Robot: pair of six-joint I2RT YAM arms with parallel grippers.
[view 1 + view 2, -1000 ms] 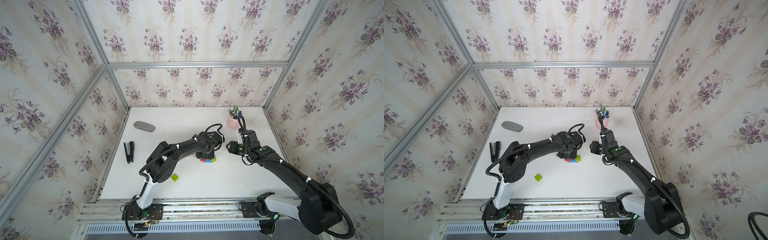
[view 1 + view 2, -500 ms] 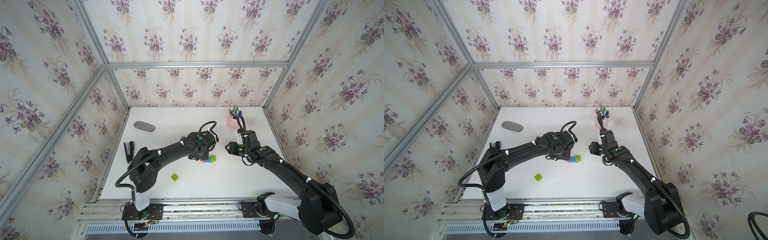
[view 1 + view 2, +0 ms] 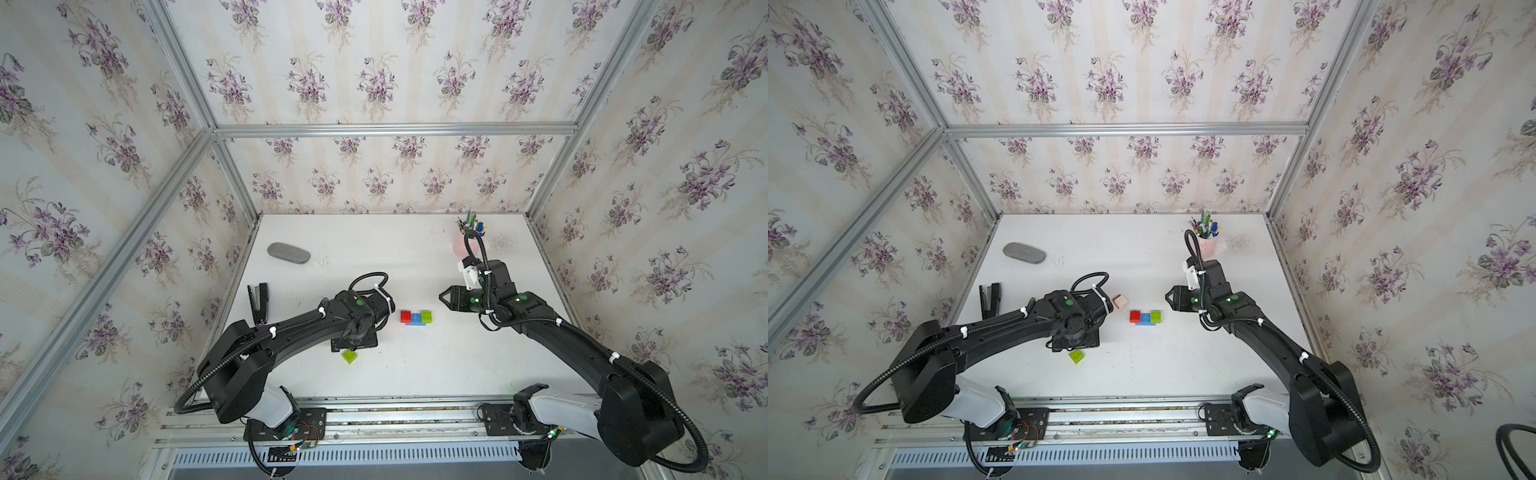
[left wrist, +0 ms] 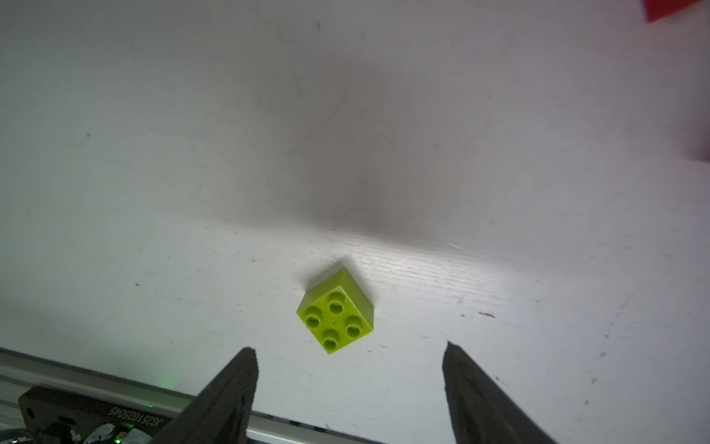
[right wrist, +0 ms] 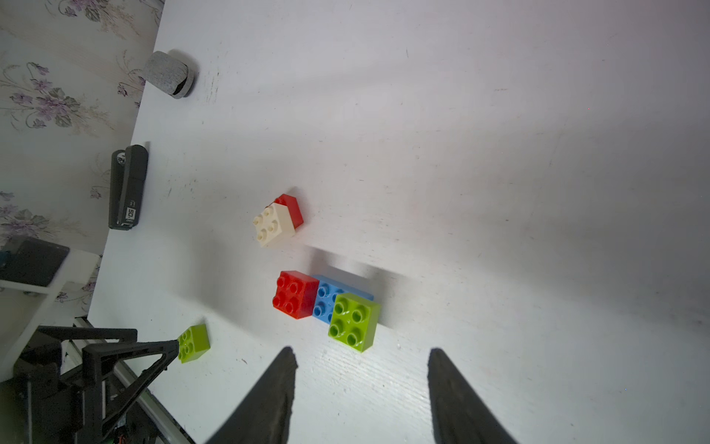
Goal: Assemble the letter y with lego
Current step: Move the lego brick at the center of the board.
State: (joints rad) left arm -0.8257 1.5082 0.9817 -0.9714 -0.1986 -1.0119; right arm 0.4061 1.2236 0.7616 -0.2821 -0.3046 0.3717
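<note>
Jaws of the left end effector (image 4: 347, 348) stand wide and empty just short of the loose lime-green square plastic brick (image 4: 335, 313), lying cornerwise to them on the white tabletop (image 4: 499, 192), so it wants squaring up before closing.

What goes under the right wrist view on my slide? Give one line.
Red brick and green brick top the blue bar; white-red pair and spare green brick lie apart.
</note>
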